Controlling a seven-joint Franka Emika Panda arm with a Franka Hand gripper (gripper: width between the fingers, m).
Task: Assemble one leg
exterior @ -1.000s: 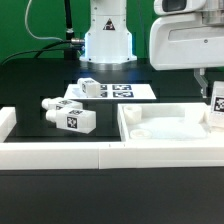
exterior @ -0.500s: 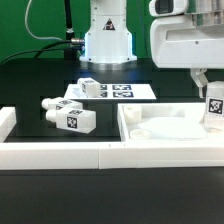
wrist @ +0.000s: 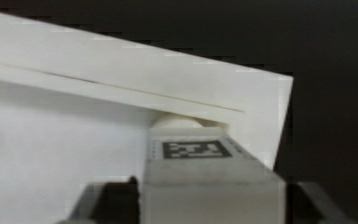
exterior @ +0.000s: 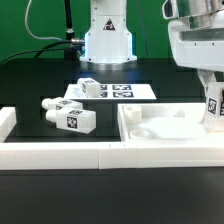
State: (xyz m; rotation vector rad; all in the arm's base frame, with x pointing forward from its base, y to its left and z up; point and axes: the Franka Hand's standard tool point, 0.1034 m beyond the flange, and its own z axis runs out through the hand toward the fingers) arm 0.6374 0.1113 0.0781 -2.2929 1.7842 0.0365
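Note:
My gripper is shut on a white leg with a black-and-white tag. It holds the leg upright over the near right corner of the large white panel. In the wrist view the leg sits between my two dark fingers, its tip right at the panel's corner. Whether the tip touches the panel I cannot tell. Two more legs lie together on the black table at the exterior view's left. Another leg lies on the marker board.
A white raised rail runs along the front of the table, with an upright end piece at the exterior view's left. The robot's white base stands at the back behind the marker board.
The arm's white wrist has turned. The held leg has moved slightly sideways at the same height. The loose legs have not moved.

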